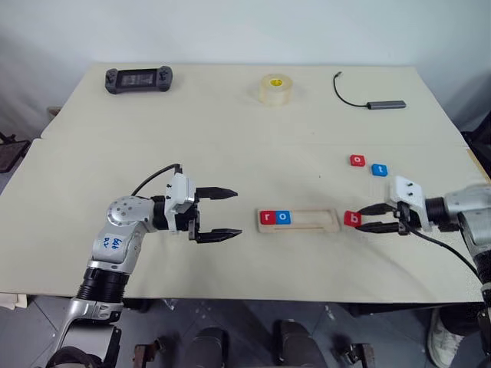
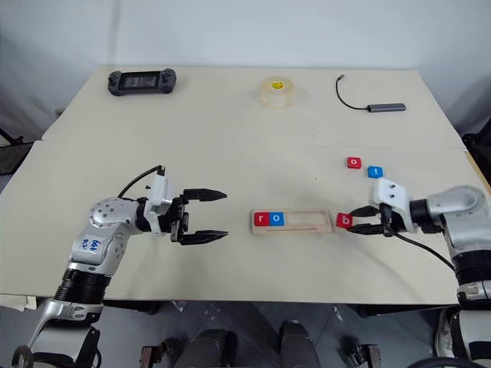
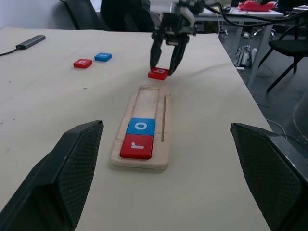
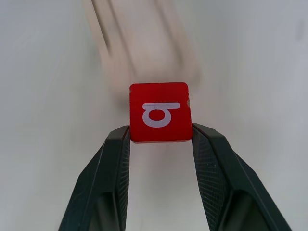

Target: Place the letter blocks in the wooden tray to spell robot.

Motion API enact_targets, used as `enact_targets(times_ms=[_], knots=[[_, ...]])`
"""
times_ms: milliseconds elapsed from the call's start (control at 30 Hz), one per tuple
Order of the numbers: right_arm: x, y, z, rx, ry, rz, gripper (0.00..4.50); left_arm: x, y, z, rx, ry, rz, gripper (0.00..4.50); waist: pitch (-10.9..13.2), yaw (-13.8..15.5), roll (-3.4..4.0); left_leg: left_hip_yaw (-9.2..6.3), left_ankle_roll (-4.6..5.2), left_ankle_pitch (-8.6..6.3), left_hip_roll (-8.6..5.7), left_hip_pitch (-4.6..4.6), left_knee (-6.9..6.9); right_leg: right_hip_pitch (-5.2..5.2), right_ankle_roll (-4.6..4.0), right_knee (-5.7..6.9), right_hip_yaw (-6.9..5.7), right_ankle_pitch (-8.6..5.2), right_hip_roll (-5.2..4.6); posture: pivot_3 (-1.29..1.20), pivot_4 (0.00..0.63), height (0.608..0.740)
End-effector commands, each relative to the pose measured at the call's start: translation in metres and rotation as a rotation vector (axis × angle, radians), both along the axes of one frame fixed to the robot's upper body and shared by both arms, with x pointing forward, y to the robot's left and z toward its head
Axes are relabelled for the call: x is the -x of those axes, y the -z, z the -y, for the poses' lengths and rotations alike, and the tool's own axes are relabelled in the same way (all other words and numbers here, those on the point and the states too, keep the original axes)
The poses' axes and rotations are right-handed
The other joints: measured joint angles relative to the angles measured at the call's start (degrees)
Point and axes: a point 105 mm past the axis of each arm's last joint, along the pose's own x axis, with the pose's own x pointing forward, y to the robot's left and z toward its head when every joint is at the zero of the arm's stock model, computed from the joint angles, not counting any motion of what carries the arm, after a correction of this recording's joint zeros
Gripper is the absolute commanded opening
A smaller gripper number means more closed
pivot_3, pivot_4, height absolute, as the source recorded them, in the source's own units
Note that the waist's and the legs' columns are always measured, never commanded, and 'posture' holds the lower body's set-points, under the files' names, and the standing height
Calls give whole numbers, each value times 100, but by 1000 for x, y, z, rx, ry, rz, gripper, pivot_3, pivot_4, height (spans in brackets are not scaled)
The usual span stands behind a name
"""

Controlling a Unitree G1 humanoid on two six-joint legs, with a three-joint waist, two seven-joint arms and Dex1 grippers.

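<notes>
While the left pincer point(image 1: 221, 213) just hangs over the counter point(image 1: 230, 138) with its fingers spread wide and nothing in them, pointing sideways toward the wooden tray point(image 1: 298, 220), the right pincer point(image 4: 160, 137) is pinched on the red b block point(image 4: 160, 111), one finger on each side edge. That block sits just off the tray's right end, right beside it, but I honestly can't tell if it's resting on the counter or lifted a bit.

Inside the tray's groove, the red r block point(image 3: 137, 146) and the blue o block point(image 3: 141, 127) sit touching side by side at the left end, rest of the groove bare. Further back on the right, the red o block point(image 1: 357, 160) and the blue t block point(image 1: 379, 169) lie flat near each other on the counter.

Along the far edge there's a black handheld controller point(image 1: 139, 79), a roll of clear tape point(image 1: 275, 90) and a grey adapter with a black cable point(image 1: 368, 98).
</notes>
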Motion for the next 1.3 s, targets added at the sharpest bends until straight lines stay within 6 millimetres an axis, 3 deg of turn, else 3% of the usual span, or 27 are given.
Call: enact_targets(times_ms=[33,100,367,833,1033,1133,1300], knots=[[-1,-15,-39,-1,-131,28,1482,2,-7,2,17,1,40,4500,0,14,0,-4,-1,0,0,0,0,1,0,-1,-2,0,-1,0,150,740],[-4,-15,-57,2,-180,34,1482,3,-5,3,20,-1,39,4500,0,18,-1,-5,-1,-1,-2,-1,0,1,-1,-2,-2,1,-1,0,150,740],[-15,3,-77,97,-270,45,1482,4,-4,1,32,-25,40,4500,0,26,0,-19,2,-2,-18,-15,0,-4,-1,-4,-18,1,-2,0,150,740],[-21,13,-77,108,-270,-3,1482,7,-3,1,49,-54,36,4500,0,9,0,-18,1,-1,-12,-14,-1,-5,-2,-3,-20,1,1,0,150,740],[-16,1,-84,44,-286,11,3443,8,-3,2,52,-54,35,4500,0,10,0,-18,1,-1,-12,-14,-1,-5,-2,-3,-20,1,0,0,150,740],[-11,-5,-76,46,-269,16,4356,8,-2,3,53,-52,32,4500,0,13,0,-19,1,-1,-11,-14,-1,-5,-1,-2,-20,1,-1,0,150,740],[-3,-12,-52,24,-174,54,4356,8,-2,3,54,-54,29,4500,0,47,0,-27,2,-2,-18,-16,0,-1,-2,-7,-28,1,-4,0,150,740]])
